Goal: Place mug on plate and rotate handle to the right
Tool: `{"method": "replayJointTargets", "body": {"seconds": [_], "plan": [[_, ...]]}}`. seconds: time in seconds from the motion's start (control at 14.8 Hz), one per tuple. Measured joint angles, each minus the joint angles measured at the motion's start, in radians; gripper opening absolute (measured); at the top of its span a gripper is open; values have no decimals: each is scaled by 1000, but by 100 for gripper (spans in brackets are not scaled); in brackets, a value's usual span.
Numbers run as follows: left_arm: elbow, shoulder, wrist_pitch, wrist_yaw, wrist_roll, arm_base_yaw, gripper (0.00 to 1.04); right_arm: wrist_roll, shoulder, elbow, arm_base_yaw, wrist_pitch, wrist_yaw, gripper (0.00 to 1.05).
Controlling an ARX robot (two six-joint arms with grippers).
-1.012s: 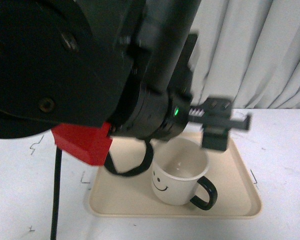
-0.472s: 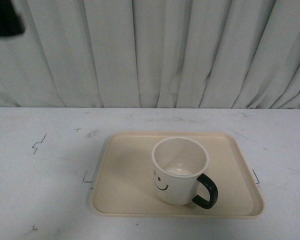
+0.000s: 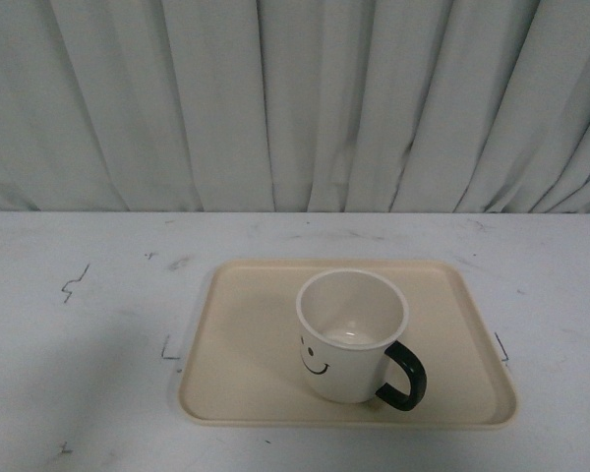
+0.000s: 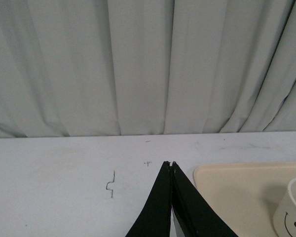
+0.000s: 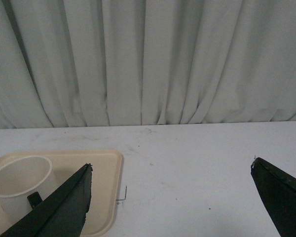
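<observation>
The cream-white mug (image 3: 351,337) stands upright on the beige plate (image 3: 246,374), its smiley face toward the camera and its black handle (image 3: 404,376) pointing front right. Neither arm shows in the front view. My left gripper (image 4: 172,164) is shut and empty over the white table, left of the plate's corner (image 4: 222,187); the mug's edge (image 4: 292,212) shows there. My right gripper (image 5: 170,167) is open and empty, off the plate's right side (image 5: 106,187). The mug (image 5: 19,185) and a bit of its handle (image 5: 34,199) show in the right wrist view.
The plate lies on a white table (image 3: 79,334) with small dark pen marks (image 3: 74,285). A pale pleated curtain (image 3: 295,98) hangs along the table's far edge.
One second ago an arm filled the front view, its gripper just above the mug. It has drawn back out of that view. The mug stands where it was.
</observation>
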Motion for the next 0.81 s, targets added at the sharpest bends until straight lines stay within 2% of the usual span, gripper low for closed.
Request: {"method": "replayJointTargets", "body": {"seconds": [0.4, 0.47, 0.54, 0.81], "plan": [[-73, -238, -147, 116, 0, 116, 2, 0, 0, 0, 0, 0, 0, 98], [-103, -253, -114, 195, 0, 193, 2, 0, 0, 0, 0, 1, 0, 98], [-106, -278, -161, 192, -3, 219, 2, 0, 0, 0, 0, 0, 0, 98], [-106, -431, -298, 211, -3, 210, 2, 0, 0, 0, 0, 0, 0, 98]]}}
